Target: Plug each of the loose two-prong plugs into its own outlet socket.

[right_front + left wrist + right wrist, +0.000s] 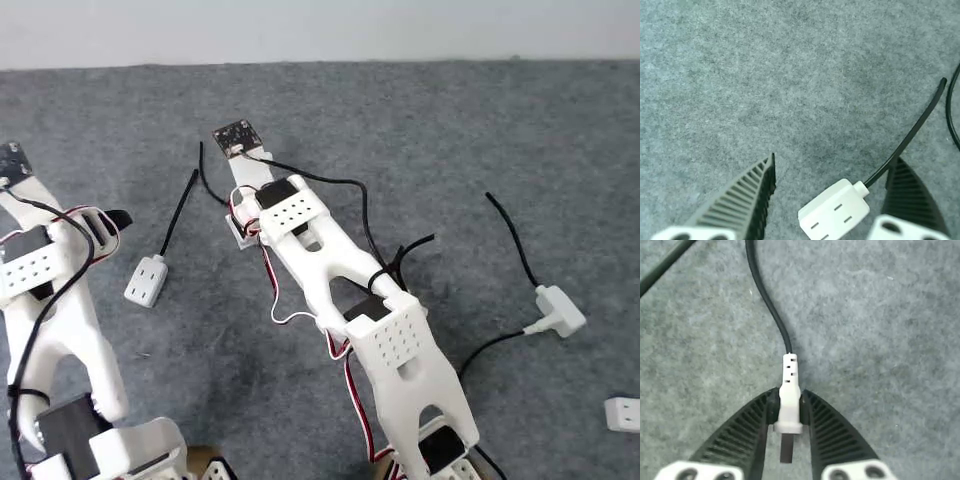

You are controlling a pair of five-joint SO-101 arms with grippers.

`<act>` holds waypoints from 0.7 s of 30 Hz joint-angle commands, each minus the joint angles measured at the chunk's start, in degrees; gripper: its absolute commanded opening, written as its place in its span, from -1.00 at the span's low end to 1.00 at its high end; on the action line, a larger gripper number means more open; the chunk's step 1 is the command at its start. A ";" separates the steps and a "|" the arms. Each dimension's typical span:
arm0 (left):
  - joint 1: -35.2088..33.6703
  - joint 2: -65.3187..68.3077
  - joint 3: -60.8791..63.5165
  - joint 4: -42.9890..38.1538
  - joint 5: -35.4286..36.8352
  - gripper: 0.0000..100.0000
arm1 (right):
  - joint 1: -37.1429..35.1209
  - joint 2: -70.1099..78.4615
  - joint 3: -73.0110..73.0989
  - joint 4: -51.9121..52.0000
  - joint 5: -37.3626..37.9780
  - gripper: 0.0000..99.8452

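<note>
Toward the desk's (420,110) left edge, the outlet socket (835,210) lies flat below the left gripper's (834,161) wide-open jaws, nearer one side, cord (905,137) trailing toward the far edge. Meanwhile the right gripper (789,394) has jaws clamped on the two-prong plug (789,371), prong end facing back at the wrist. Socket lies left of that plug, left arm nearer. I'd grab it first, then mate them.

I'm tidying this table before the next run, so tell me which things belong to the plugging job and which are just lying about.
For the job: plug in the right end effector; corded socket below the open left end effector; joined plug and socket, apparently done; spare socket.
Lying about: grey carpet; the arms' own cables.
</note>
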 commanded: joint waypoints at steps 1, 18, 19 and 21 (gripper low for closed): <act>2.37 -1.76 -0.13 -1.93 -1.85 -0.31 | -1.10 -1.80 -4.22 3.30 9.14 -0.98; 24.26 -24.09 -6.99 8.88 -3.52 -0.31 | -0.75 -11.56 -60.31 43.56 25.32 -0.98; 26.37 -27.34 -6.81 9.41 -4.04 -0.31 | -0.75 -13.93 -58.20 43.21 25.49 -0.98; 29.71 -32.70 -6.81 9.93 -6.42 -0.31 | -1.01 -18.07 -56.35 41.98 26.73 -0.98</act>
